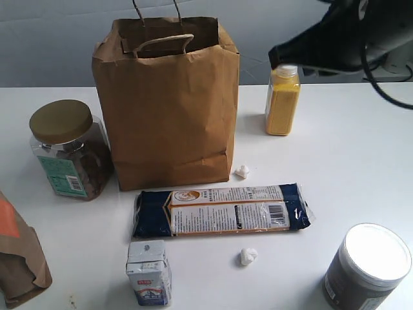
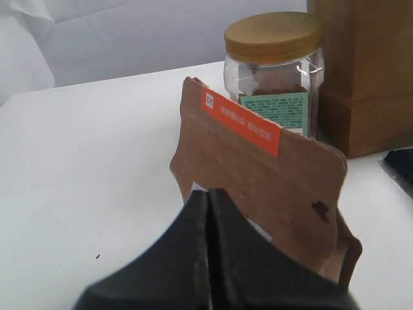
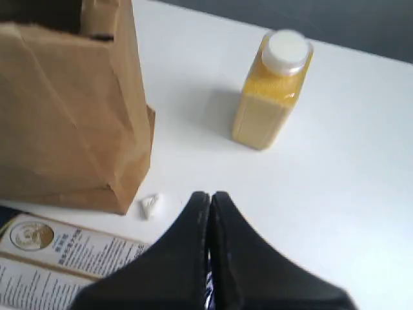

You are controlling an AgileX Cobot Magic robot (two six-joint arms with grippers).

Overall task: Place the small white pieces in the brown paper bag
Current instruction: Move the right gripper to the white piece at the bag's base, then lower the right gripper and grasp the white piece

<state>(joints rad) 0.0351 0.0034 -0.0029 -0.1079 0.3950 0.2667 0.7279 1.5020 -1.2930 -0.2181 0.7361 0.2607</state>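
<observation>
The tall brown paper bag (image 1: 168, 103) stands upright and open at the back middle of the white table. One small white piece (image 1: 242, 171) lies by its front right corner. A second white piece (image 1: 248, 256) lies in front of the dark blue packet; a third is not visible. My right gripper (image 1: 274, 58) hangs high at the back right, beside the yellow bottle's cap. In the right wrist view it (image 3: 210, 195) is shut and empty, above the table near the piece (image 3: 150, 206) by the bag (image 3: 64, 110). My left gripper (image 2: 208, 192) is shut and empty, above the table on the near side of the smaller brown bag.
A gold-lidded jar (image 1: 64, 152) stands left of the paper bag, and a yellow bottle (image 1: 282, 100) right of it. A dark blue packet (image 1: 219, 210) lies in front. A small carton (image 1: 148, 271), a smaller brown bag with an orange patch (image 1: 16, 258) and a white-lidded canister (image 1: 368, 265) line the front edge.
</observation>
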